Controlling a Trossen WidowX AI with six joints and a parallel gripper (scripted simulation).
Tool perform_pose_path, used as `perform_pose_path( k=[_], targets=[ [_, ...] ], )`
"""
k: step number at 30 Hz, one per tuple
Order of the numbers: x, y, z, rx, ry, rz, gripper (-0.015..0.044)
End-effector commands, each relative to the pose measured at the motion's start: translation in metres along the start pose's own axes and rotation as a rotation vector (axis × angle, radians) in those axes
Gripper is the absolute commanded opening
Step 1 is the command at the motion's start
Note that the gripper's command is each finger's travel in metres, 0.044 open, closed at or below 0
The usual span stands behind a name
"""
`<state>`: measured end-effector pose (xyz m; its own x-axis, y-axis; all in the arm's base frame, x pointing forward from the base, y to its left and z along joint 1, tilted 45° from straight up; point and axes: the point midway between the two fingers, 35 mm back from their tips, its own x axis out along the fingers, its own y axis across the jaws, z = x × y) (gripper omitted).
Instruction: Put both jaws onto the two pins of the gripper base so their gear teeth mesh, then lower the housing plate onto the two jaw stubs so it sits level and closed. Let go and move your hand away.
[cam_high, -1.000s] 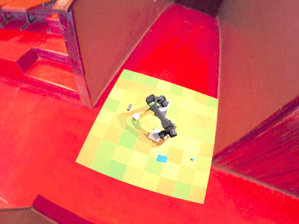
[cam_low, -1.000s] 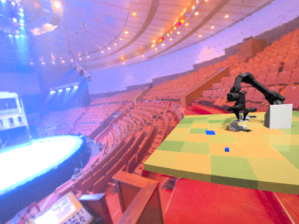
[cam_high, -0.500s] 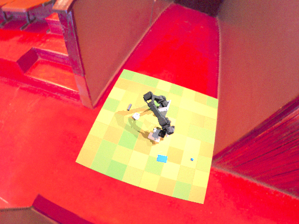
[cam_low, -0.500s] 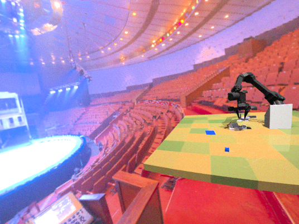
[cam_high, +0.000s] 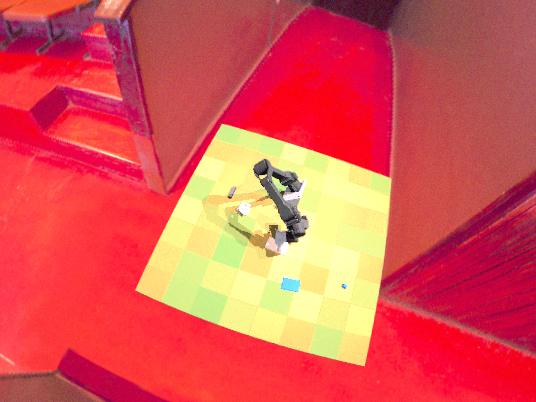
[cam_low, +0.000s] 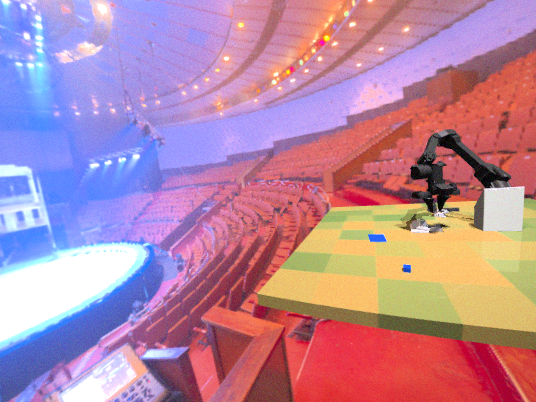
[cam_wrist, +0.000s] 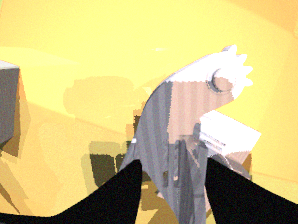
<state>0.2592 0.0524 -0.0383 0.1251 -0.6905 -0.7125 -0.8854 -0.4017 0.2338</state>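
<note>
My gripper (cam_high: 290, 238) (cam_low: 435, 211) (cam_wrist: 172, 166) is shut on a pale jaw (cam_wrist: 186, 105). In the wrist view the jaw's toothed end and round stub point to the upper right, and its other end runs down between the fingers. Another white part (cam_wrist: 227, 134) shows below and beside it, partly hidden by the jaw and a finger. A group of white and pinkish parts (cam_high: 273, 245) (cam_low: 419, 228) lies by the hand; I cannot tell which is the gripper base, second jaw or housing plate. A small white part (cam_high: 243, 209) lies farther off. The pins are hidden.
A dark grey bar (cam_high: 232, 192) lies beyond the small white part. A flat blue tile (cam_high: 290, 285) (cam_low: 377, 238) and a small blue cube (cam_high: 344, 286) (cam_low: 407, 268) lie on the chequered table (cam_high: 200, 295) (cam_low: 325, 280). A grey block (cam_wrist: 7, 107) enters the wrist view at left.
</note>
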Motion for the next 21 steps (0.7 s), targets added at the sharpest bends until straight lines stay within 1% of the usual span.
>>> perform_pose_path(
  k=[1, 21],
  targets=[
    [0.001, 0.006, -0.004, -0.104, 0.003, 0.000, 0.0134],
    [0.003, 0.042, -0.026, -0.740, 0.005, 0.005, 0.0134]
  ],
)
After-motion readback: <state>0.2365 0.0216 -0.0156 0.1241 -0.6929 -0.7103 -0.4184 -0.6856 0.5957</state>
